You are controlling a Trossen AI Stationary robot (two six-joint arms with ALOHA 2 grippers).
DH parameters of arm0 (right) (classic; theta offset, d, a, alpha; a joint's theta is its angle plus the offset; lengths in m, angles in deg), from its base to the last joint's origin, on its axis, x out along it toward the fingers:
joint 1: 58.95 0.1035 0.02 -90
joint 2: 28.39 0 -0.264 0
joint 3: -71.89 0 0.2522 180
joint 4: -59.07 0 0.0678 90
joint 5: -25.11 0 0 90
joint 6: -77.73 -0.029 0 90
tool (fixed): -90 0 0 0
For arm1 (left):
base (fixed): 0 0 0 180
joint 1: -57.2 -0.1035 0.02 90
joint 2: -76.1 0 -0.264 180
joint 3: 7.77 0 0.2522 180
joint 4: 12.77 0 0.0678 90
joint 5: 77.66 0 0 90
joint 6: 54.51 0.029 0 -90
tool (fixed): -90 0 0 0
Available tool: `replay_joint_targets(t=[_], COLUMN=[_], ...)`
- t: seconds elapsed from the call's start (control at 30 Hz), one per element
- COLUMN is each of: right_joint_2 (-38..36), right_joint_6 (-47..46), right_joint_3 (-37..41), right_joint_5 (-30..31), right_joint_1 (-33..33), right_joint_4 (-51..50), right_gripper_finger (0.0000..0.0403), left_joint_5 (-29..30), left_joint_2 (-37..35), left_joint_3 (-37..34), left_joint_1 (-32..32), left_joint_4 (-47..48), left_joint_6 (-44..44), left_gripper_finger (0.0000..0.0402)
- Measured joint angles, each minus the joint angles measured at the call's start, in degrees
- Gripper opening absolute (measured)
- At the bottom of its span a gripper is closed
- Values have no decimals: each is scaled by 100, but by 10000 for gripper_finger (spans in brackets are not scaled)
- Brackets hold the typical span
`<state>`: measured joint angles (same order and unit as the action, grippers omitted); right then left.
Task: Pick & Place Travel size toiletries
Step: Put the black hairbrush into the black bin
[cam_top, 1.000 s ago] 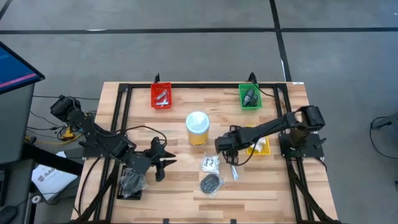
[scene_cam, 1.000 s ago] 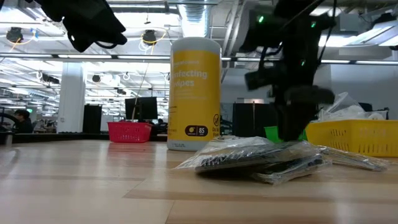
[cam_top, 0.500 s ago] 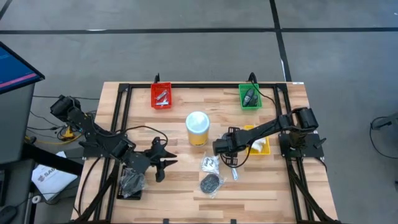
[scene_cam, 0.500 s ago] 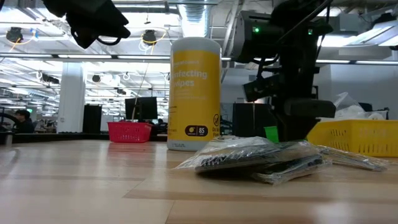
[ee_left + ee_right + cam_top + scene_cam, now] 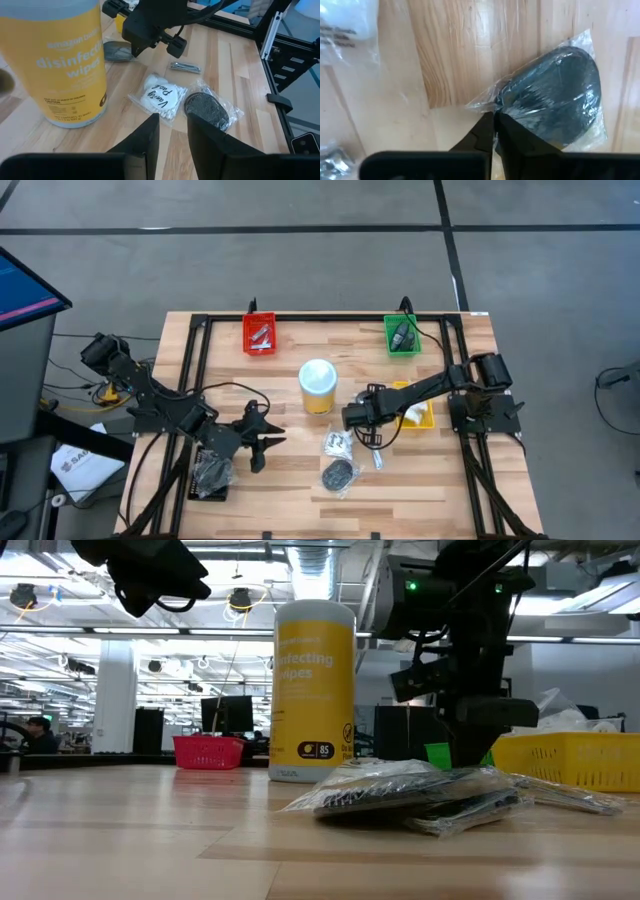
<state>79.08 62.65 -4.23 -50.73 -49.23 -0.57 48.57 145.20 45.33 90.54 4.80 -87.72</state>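
Note:
Several travel size toiletries lie near the table's middle: a white sachet [image 5: 338, 443], a dark round bundle in a clear bag [image 5: 340, 474] and a silvery bit [image 5: 377, 456]. My right gripper [image 5: 362, 423] points down beside them, next to the yellow tub [image 5: 317, 386]. It is shut on the clear bag of another dark flat item [image 5: 555, 92], which lies on the wood. My left gripper [image 5: 172, 122] hovers open to the left of the pile [image 5: 266, 442], with nothing between its fingers. My right gripper pinches the clear bag's loose edge [image 5: 489, 106], beside the dark item, between its two fingers [image 5: 482, 131]. The fingers come from above, pointing down. The bag and the item lie flat on the table.
A red tray [image 5: 259, 334] and a green tray [image 5: 402, 336] stand at the far edge. A yellow tray [image 5: 415, 412] sits right of my right gripper, and a black tray [image 5: 210, 478] with dark bundles is at the near left. Black rails frame the table.
My right gripper has come down a little toward the table beside the yellow tub, then closed. The toiletries lie where they were.

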Motion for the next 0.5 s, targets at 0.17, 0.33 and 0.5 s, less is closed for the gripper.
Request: replay_joint_targets(t=[0.17, 0.33, 0.5], right_joint_2=[37, 41, 36], right_joint_6=[-43, -45, -54], right_joint_3=[-278, -532, -789], right_joint_5=[106, 155, 183], right_joint_1=[85, 171, 313], right_joint_4=[-515, -875, -1153], right_gripper_finger=[2, 1, 0], left_joint_5=[0, 0, 0], left_joint_2=[-2, -2, -3], left_joint_3=[0, 0, 0], left_joint_1=[0, 0, 0], left_joint_4=[-13, -21, -31], left_joint_6=[0, 0, 42], left_gripper_finger=[92, 92, 92])
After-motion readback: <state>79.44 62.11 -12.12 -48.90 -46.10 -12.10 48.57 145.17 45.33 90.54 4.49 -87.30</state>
